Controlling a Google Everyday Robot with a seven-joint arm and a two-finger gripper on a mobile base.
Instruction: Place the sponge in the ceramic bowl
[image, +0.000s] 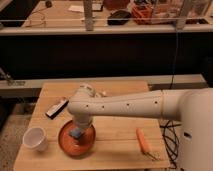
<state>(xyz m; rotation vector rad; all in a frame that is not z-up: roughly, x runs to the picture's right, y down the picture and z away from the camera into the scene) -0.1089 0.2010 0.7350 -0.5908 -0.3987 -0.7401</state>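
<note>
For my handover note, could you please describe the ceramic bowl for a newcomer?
On the wooden table, near left, directly below the arm's gripper, sits the ceramic bowl. It is wide and orange-brown with the blue sponge at its middle, unlike the small white cup beside it.

White, rounded arm (125, 104) with dark dots; gripper (77, 128) over ceramic bowl (89, 144).

One camera looks down from high on the robot's own side, close above a wooden table (117, 147) that fills the lower half of the view. It faces forward across the table toward a dark counter (60, 22) behind. The white arm (130, 104) enters from the right foreground and reaches left. Its gripper (79, 126) hangs over the bowl (64, 145) at lower left.
</note>
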